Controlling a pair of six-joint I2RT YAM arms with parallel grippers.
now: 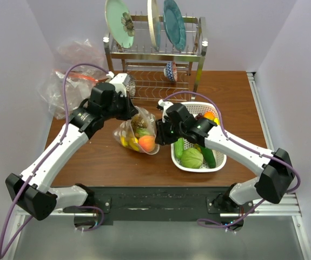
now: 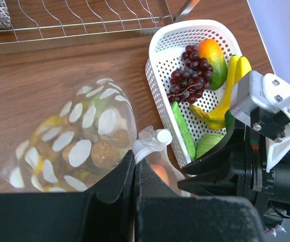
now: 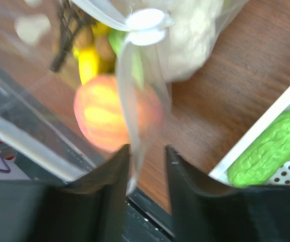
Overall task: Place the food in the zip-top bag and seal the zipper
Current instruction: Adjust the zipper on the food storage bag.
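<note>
we see a brown wooden table (image 1: 228,92) filling the middle of the top view. at its far edge stands a metal dish rack (image 1: 155,57) with plates upright in it. at the far left lies a heap of clear plastic (image 1: 50,92) with red-orange patches. a white perforated basket (image 1: 198,169) sits right of centre. in the left wrist view it holds dark grapes (image 2: 187,75), a yellow banana (image 2: 224,98), an orange-green fruit (image 2: 213,55) and a green cucumber (image 2: 184,128).

the zip-top bag (image 1: 135,132) is on the table just left of the basket, between the two grippers, with its white-dotted face toward the left wrist camera. inside it we make out a peach (image 3: 107,113), a pale white piece (image 3: 190,40) and some yellow and brown pieces too blurred to name.

the left gripper (image 2: 134,164) has its fingers pressed together, pinching the bag's mouth edge right below a clear tab of the zipper (image 2: 152,141). the right gripper (image 3: 147,151) has its fingers a little apart. a hanging strip of the bag's film sits in the gap, touching one finger but not clamped. we cannot tell whether the zipper is sealed.
</note>
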